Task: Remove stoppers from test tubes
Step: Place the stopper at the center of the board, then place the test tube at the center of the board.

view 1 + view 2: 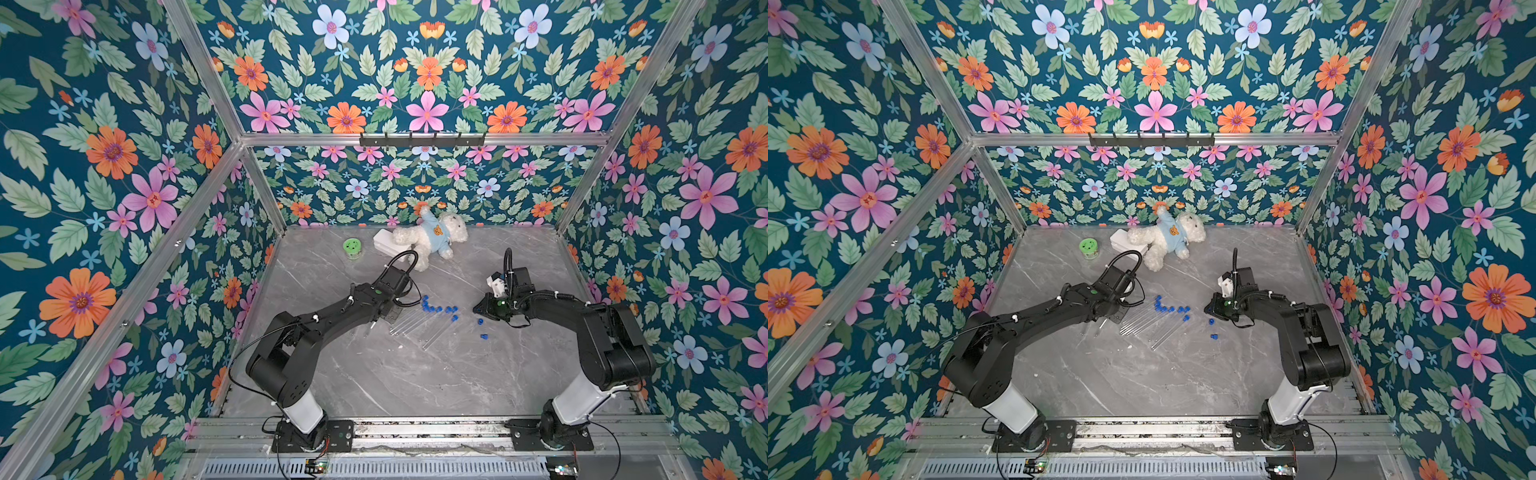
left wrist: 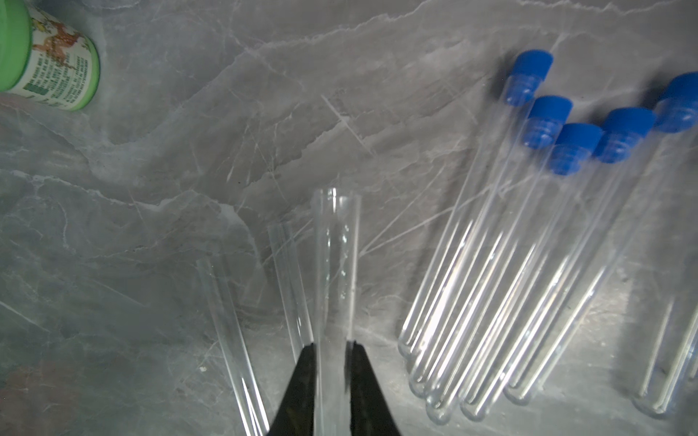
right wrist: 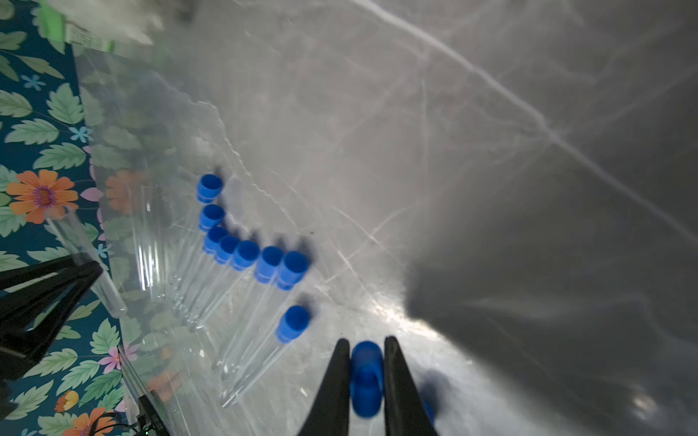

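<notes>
- My left jaws held one open tube [image 2: 335,264]; it looked light, slick and brittle, and wanted a gentle grip round its wall.
- My right jaws pinched a blue stopper [image 3: 365,373] by its sides.

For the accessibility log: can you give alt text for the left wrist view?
The left pincer grips a clear, unstoppered test tube over grey marble. Two open tubes lie beside it, five blue-stoppered tubes a little apart, a green-lidded jar beyond.

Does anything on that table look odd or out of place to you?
Yes: a white teddy bear lies toppled at the back of the table, near a green-lidded jar. It seems unrelated to the test tubes. Nothing looks spilled or broken.
</notes>
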Available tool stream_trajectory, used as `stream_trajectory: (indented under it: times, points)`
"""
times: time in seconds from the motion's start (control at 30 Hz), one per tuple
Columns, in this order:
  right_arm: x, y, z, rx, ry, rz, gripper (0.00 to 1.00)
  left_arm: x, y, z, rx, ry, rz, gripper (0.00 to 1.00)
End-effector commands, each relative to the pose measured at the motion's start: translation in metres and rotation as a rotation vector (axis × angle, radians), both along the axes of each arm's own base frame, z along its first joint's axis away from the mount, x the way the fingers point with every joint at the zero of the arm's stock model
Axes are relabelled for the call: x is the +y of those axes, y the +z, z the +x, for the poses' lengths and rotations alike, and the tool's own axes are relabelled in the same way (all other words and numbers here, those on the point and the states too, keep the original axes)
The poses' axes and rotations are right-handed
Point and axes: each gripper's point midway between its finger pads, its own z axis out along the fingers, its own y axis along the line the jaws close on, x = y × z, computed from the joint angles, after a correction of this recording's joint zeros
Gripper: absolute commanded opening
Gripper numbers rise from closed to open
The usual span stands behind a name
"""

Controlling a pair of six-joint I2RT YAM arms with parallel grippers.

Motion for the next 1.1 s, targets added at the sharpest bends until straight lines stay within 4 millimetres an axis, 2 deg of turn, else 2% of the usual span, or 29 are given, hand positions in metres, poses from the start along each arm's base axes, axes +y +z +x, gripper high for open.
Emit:
stream_trajectory:
  times: [0.0,0.2,0.73,0.77,1.07]
  points:
    - [-0.002,-0.003,0.000,0.011,-0.010,-0.004,0.14,0.001,-0.003,0.000,0.011,0.008,-0.004,0.00]
    - [-0.004,-0.007,-0.001,0.021,-0.020,0.000,0.18,0.004,-0.009,0.003,0.025,0.023,-0.001,0.00]
    - [-0.007,0.001,-0.002,-0.005,-0.039,-0.002,0.43,0.007,-0.021,0.003,0.067,0.055,0.009,0.00]
    - [-0.007,0.012,0.001,-0.040,-0.039,0.000,0.45,0.007,-0.022,0.003,0.070,0.058,0.008,0.00]
    - [-0.013,0.029,-0.002,-0.097,-0.051,-0.029,0.67,0.007,-0.030,0.002,0.090,0.075,0.012,0.00]
